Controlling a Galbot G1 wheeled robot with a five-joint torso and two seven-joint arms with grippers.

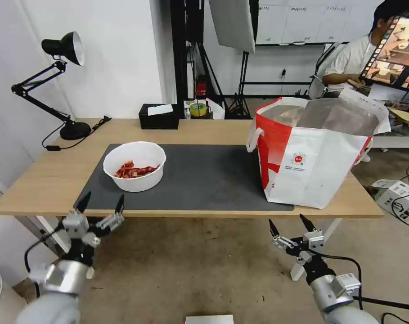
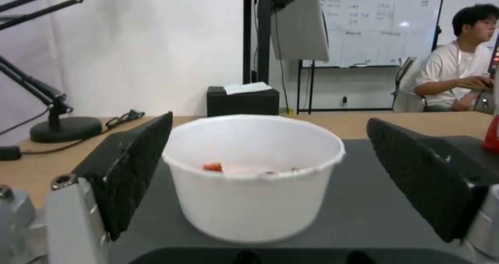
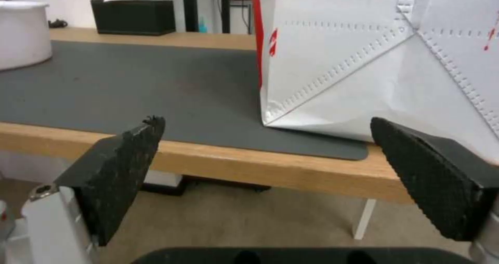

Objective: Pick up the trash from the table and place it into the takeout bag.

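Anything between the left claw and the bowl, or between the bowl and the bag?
Nothing visible. The left claw hangs open at the table's near edge, facing the white bowl across bare grey mat. Bare mat also runs from the bowl to the takeout bag, whose top is open.

The scene is evenly and brightly lit; shadows on the mat [image 1: 204, 175] are faint. Slight softness is seen in both wrist views, and straight edges are bowed in the head view.
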